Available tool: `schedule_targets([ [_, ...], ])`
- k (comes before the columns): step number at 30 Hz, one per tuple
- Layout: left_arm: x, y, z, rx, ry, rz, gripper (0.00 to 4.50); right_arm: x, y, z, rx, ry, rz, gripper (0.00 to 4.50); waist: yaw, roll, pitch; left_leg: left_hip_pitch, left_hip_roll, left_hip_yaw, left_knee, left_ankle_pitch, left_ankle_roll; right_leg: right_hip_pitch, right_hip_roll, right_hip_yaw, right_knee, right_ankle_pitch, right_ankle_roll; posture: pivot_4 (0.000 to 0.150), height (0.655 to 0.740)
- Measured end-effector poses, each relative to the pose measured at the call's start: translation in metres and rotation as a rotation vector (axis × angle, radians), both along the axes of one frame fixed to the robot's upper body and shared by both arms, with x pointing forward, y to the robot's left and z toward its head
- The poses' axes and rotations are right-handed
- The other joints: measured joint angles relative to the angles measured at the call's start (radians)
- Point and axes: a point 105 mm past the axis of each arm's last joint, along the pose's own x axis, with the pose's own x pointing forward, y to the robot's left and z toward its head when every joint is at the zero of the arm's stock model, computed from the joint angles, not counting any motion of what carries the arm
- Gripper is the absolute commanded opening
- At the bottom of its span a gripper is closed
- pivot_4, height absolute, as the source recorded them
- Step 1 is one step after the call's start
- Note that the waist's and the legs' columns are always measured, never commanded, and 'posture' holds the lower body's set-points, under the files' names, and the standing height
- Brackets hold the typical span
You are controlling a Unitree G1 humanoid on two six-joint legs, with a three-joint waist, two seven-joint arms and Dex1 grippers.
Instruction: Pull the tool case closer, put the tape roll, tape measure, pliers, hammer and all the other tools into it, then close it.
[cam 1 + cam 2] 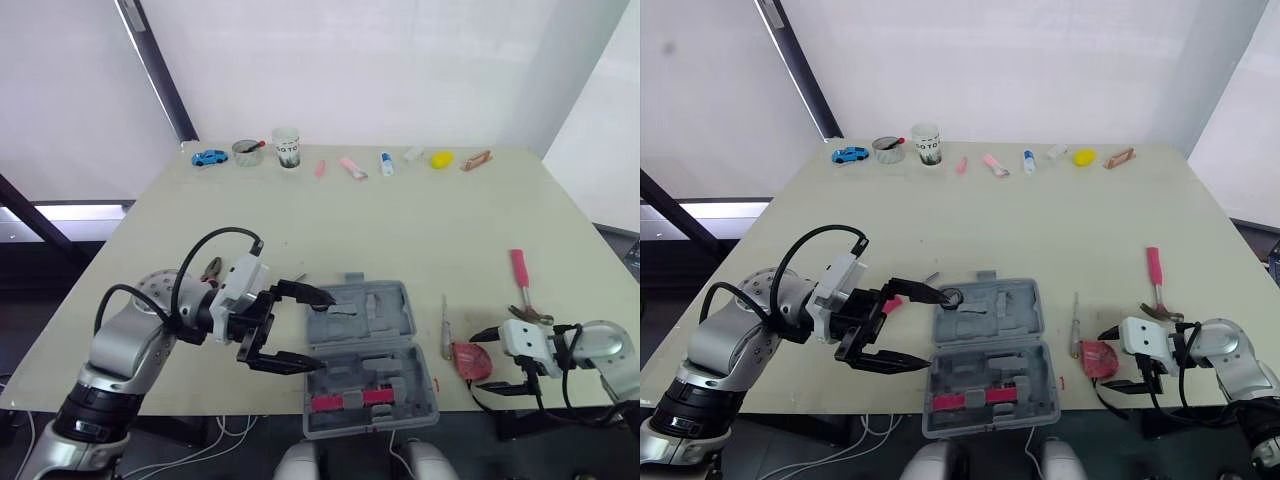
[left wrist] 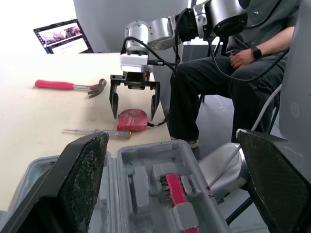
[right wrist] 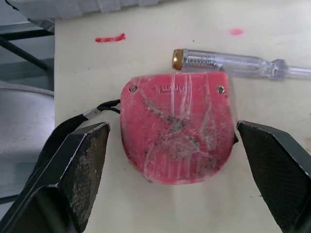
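The grey tool case [image 1: 385,345] lies open near the table's front edge, with a red-handled tool [image 1: 350,400] in its near half. My left gripper [image 1: 326,332] is open, its fingers straddling the case's left edge. My right gripper [image 1: 477,361] is open around the red tape measure [image 3: 177,126], one finger on each side of it. A clear screwdriver [image 1: 446,328] lies just beyond the tape measure. The pink-handled hammer [image 1: 520,285] rests farther back on the right. Pliers [image 1: 212,270] peek out behind my left arm. The tape roll [image 1: 247,152] sits at the far edge.
Along the far edge stand a blue toy car [image 1: 209,157], a cup [image 1: 286,148], a small bottle [image 1: 386,163], a yellow object [image 1: 441,159] and other small items. A person [image 2: 233,73] sits beyond the table's right side.
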Motion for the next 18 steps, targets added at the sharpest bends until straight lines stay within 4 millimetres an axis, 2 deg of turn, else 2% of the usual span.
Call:
schedule_targets([
  [5, -0.0005, 0.0011, -0.0009, 0.003, 0.000, 0.002, 4.50, 0.0031, 0.0014, -0.0019, -0.006, -0.009, 0.001, 4.41, 0.000, 0.000, 0.000, 0.000, 0.000, 0.000, 0.000, 0.000, 0.000, 0.000, 0.000, 0.000, 0.000, 0.000, 0.000, 0.150, 0.7400],
  [10, -0.0007, 0.0023, -0.0008, 0.010, -0.005, 0.002, 4.50, 0.0037, 0.0039, -0.0028, -0.001, -0.007, 0.007, 2.93, -0.001, 0.000, 0.000, 0.001, 0.000, 0.001, 0.000, 0.000, 0.000, 0.000, 0.000, 0.000, 0.000, 0.000, 0.000, 0.150, 0.7400],
  [18, -0.0005, 0.0033, 0.0000, 0.012, -0.014, 0.004, 4.50, 0.0009, 0.0012, -0.0025, -0.011, 0.000, 0.014, 2.94, 0.000, 0.000, 0.000, 0.001, 0.000, 0.001, 0.000, 0.000, 0.000, 0.000, 0.000, 0.001, 0.001, 0.000, 0.000, 0.150, 0.7400],
])
